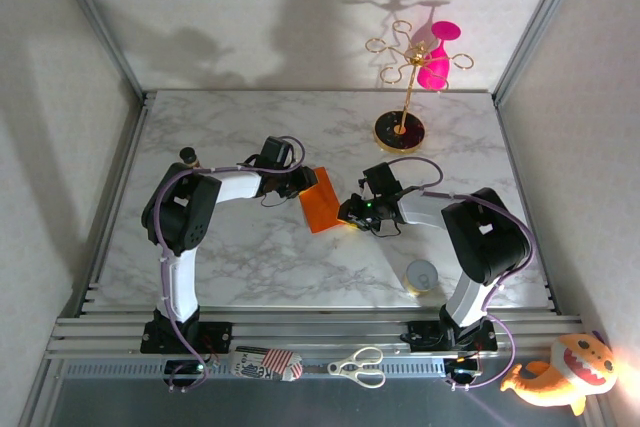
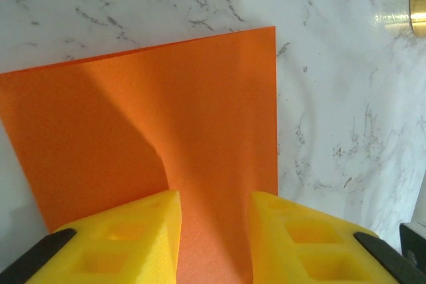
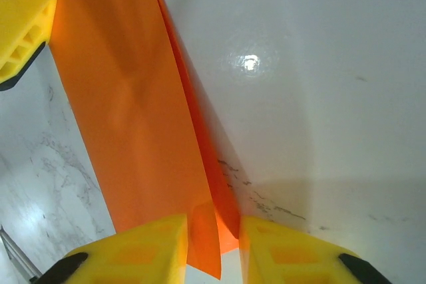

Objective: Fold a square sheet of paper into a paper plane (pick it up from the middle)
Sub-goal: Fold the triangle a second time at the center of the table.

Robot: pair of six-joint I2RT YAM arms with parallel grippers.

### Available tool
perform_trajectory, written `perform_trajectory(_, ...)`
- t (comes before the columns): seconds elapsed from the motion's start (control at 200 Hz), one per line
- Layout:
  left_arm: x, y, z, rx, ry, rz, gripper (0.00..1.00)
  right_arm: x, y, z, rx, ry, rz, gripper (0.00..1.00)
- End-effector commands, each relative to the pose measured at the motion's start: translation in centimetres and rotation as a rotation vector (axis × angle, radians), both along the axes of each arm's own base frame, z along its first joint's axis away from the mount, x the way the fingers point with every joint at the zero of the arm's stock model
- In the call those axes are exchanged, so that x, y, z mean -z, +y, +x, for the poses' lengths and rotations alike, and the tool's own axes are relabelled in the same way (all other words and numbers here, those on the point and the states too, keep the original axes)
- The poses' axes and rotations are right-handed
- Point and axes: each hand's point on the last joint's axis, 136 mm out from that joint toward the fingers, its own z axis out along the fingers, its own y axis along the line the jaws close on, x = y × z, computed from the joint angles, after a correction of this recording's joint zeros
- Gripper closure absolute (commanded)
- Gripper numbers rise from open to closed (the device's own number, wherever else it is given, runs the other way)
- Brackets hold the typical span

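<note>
while the paper [image 1: 320, 202] stands tilted near the middle of the table [image 1: 250, 257], it sits between the two grippers, with the left gripper [image 1: 303, 185] at its left edge and the right gripper [image 1: 350, 212] at its right edge. from above, the sheet is a slanted orange patch, nearer than the stand [image 1: 400, 130] and well apart from it. in the left wrist view the paper [image 2: 146, 111] spreads face-on away from the left gripper [image 2: 214, 197]; its near edge runs in between the yellow fingers [image 2: 133, 231], which stand apart with orange across the whole gap, and a soft bend crosses the sheet toward the left finger. whether these fingers press on the paper cannot be told. in the right wrist view the paper [image 3: 133, 111] is a long strip, doubled along one edge, running down into the right gripper [image 3: 214, 221]. its jaws stand close together with the layers between them, yet whether they pinch the sheet cannot be told. a finger of the left gripper [image 3: 23, 24] sits at the strip's far end.
</note>
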Motion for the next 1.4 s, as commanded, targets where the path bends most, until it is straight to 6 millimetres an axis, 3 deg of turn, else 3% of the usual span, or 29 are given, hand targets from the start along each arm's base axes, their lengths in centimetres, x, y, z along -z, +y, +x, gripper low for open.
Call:
perform_trajectory(0.0, 3.0, 0.7, -1.5, 0.008, 0.070, 0.060, 0.68, -0.7, 0.9, 0.5, -0.003, 0.001, 0.037, 0.74)
perform_trajectory(0.771, 2.9, 0.6, -1.5, 0.021, 0.060, 0.065, 0.71, -0.6, 0.9, 1.0, 0.028, 0.019, 0.036, 0.83)
perform_trajectory(0.901, 2.7, 0.5, -1.3, 0.038, 0.046, 0.066, 0.72, -0.6, 0.7, 1.1, 0.036, 0.024, 0.029, 0.88)
perform_trajectory(0.986, 1.4, 0.0, -0.8, 0.061, 0.010, 0.051, 0.72, -0.6, 0.7, 1.1, 0.042, 0.026, 0.026, 0.96)
perform_trajectory(1.207, -6.2, -1.0, 1.3, 0.051, -0.168, -0.038, 0.60, -1.1, 0.8, 1.4, 0.123, 0.004, 0.048, 1.00)
perform_trajectory(1.397, -7.3, 1.0, 0.4, -0.108, -0.207, -0.095, 0.58, -1.5, 1.6, 1.7, 0.241, 0.014, 0.074, 1.00)
